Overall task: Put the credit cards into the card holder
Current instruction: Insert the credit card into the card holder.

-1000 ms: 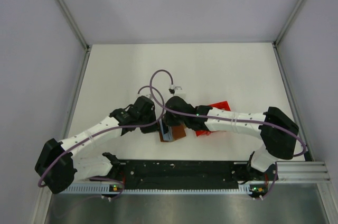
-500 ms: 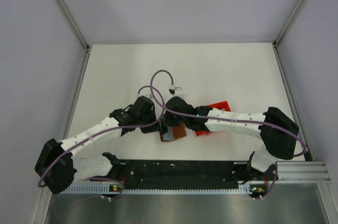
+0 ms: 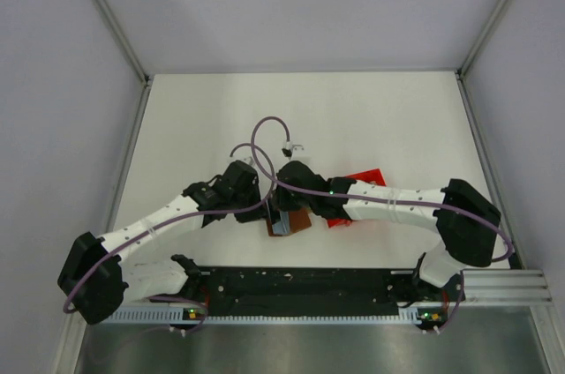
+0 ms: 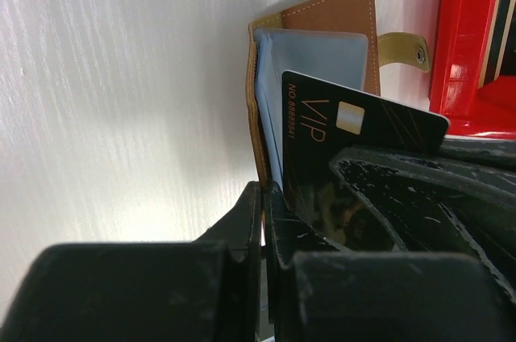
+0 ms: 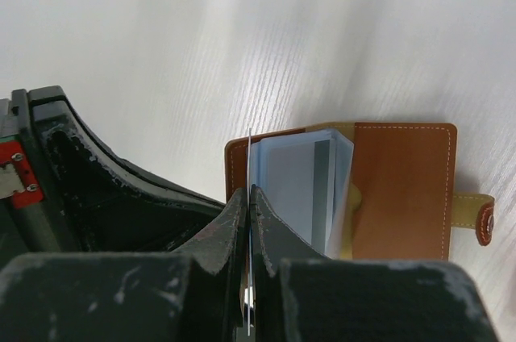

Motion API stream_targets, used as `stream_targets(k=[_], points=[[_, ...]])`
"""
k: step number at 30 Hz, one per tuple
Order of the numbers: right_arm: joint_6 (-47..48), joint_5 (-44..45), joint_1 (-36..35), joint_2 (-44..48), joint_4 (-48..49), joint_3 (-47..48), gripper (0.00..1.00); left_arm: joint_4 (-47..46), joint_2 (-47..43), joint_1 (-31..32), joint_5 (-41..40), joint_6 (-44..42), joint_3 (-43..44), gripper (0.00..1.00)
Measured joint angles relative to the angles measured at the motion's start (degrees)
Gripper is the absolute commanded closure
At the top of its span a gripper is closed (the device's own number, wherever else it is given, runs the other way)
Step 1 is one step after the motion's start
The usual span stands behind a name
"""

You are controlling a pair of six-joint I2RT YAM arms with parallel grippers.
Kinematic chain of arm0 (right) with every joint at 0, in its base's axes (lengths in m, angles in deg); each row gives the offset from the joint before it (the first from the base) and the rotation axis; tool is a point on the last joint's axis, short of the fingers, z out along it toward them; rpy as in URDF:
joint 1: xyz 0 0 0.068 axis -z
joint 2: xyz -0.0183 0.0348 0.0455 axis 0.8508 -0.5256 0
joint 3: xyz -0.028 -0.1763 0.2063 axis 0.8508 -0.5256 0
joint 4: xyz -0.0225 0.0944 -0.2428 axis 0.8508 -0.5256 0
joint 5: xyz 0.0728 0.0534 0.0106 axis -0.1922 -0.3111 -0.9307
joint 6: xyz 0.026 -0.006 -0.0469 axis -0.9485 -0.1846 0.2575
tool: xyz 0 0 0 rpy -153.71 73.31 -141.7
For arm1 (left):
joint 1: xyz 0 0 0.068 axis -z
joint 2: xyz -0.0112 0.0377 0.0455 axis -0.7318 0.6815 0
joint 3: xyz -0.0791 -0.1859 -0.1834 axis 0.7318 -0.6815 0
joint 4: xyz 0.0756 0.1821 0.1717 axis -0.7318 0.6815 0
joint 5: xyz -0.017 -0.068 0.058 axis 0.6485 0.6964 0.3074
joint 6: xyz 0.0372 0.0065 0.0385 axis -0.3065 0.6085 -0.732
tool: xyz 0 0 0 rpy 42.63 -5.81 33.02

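The left gripper [image 4: 262,197] has its jaws pressed almost together, with only a sliver of a gap, and between them runs the stitched left cover of the brown leather-like folding card holder [image 4: 330,11]. The card holder lies open on the white table [image 3: 309,118], close to the near edge and about midway along it, where the two arms meet. Its inner light blue card sleeves [image 4: 310,56] fan up from the spine, and its olive strap with a metal snap [image 4: 403,47] sticks out on the far side, towards the small red plastic open box [image 4: 472,43] just beside it

The right gripper [image 5: 249,197] is likewise squeezed tight, pinching a black plastic credit card [image 4: 347,140] with gold VIP lettering and a chip. From the right wrist view the credit card shows only edge-on, as a thin pale line between the fingers. It stands tilted over the left part of the open card holder, next to the blue sleeves; whether its leading edge has entered a sleeve cannot be told. The two grippers sit close side by side over the card holder
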Motion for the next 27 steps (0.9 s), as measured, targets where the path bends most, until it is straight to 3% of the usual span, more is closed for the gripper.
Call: stream_targets(k=[10,27], points=[[0.7,1.8,0.0,4.1,0.2,0.0,1.0,0.0,0.0,0.0,-0.2,0.0,-0.2,1.0],[0.2,0.8,0.0,-1.2,0.1,-0.3,1.0,-0.1,0.0,0.0,0.0,0.0,-0.2,1.0]])
